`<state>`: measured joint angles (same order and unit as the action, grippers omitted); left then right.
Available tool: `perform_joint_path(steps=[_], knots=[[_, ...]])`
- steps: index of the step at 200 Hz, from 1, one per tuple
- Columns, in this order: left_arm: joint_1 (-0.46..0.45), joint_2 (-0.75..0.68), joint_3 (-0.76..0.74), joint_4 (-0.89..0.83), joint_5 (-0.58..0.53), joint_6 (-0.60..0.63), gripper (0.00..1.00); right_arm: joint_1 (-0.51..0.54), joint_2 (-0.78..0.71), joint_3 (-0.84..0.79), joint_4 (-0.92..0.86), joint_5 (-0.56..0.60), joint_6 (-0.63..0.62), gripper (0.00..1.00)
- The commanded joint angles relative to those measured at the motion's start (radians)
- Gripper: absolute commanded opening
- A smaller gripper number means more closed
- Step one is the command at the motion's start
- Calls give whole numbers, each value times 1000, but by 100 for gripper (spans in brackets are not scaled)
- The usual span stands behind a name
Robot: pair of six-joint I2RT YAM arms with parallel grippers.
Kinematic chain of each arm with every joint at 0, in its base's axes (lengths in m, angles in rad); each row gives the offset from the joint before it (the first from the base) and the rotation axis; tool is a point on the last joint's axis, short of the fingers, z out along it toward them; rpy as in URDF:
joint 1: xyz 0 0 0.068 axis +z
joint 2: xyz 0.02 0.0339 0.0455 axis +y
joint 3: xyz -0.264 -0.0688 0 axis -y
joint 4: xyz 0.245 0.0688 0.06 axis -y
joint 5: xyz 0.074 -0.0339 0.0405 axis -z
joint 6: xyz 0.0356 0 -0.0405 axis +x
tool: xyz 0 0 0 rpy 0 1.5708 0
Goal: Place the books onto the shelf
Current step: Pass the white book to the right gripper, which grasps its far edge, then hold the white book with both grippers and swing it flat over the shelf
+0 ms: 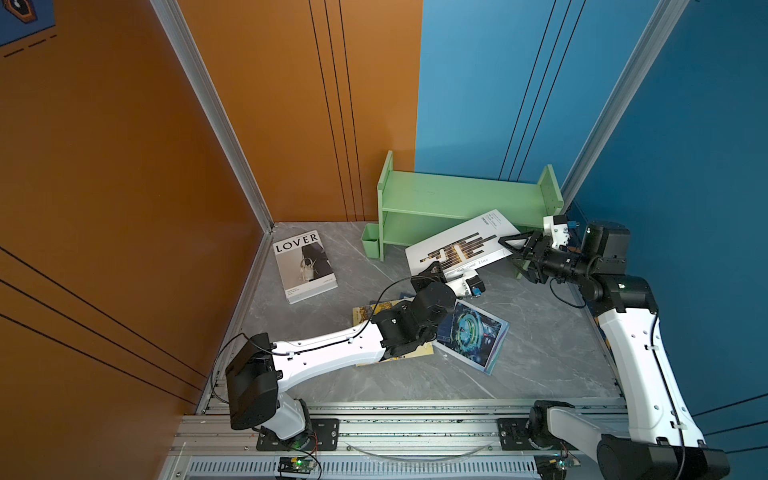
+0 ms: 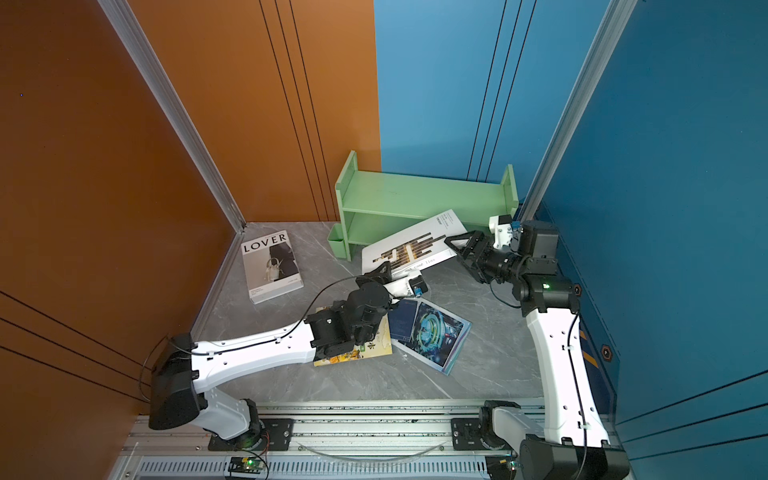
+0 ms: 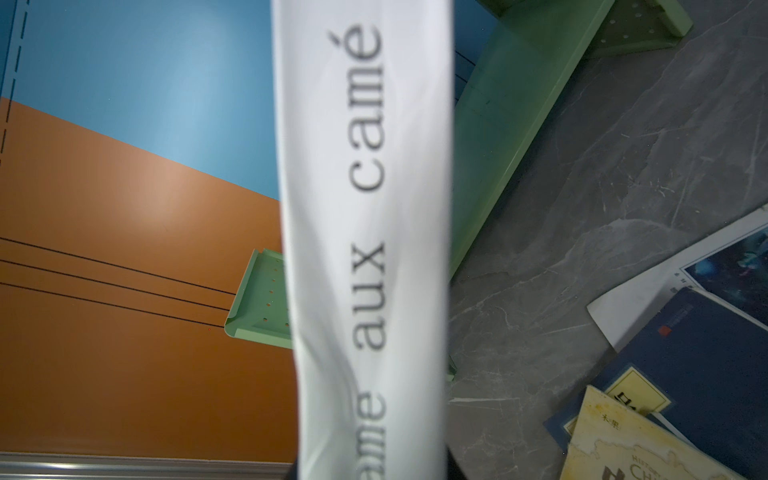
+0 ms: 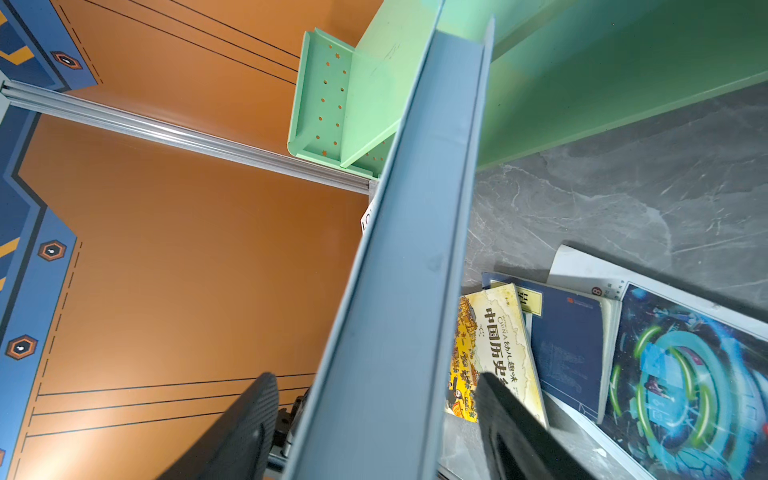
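- In both top views the thick white book [image 1: 457, 243] hangs tilted before the green shelf [image 1: 457, 195], its long axis running between the arms; left gripper [image 1: 433, 269] clamps its near edge.
- Left wrist: the matte lettered spine [image 3: 365, 208] fills the middle.
- Right wrist: right gripper [image 4: 374, 386] straddles the book's edge, ribbed fingers [image 4: 249, 428] apart, nothing gripped.

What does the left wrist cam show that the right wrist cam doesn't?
Only left wrist: the white book spine-on, lettered "aux camé". Only right wrist: the right gripper, its fingers open either side of that book's edge, and the yellow book with its black Chinese title. Both: the white and yellow books, shelf, navy book, teal book.
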<state>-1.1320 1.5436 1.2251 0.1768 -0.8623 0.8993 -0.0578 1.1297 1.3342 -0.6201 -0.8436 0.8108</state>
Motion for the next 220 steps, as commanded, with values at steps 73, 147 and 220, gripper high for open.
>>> perform_joint_path(steps=[73,147,220], knots=[[-34,7,-18,185,-30,167,2,36,-4,-24,103,82,68,55],[-49,3,-19,296,-31,212,14,38,-93,-78,226,182,182,46],[-36,40,-13,415,19,257,37,35,-171,-159,424,361,296,40]])
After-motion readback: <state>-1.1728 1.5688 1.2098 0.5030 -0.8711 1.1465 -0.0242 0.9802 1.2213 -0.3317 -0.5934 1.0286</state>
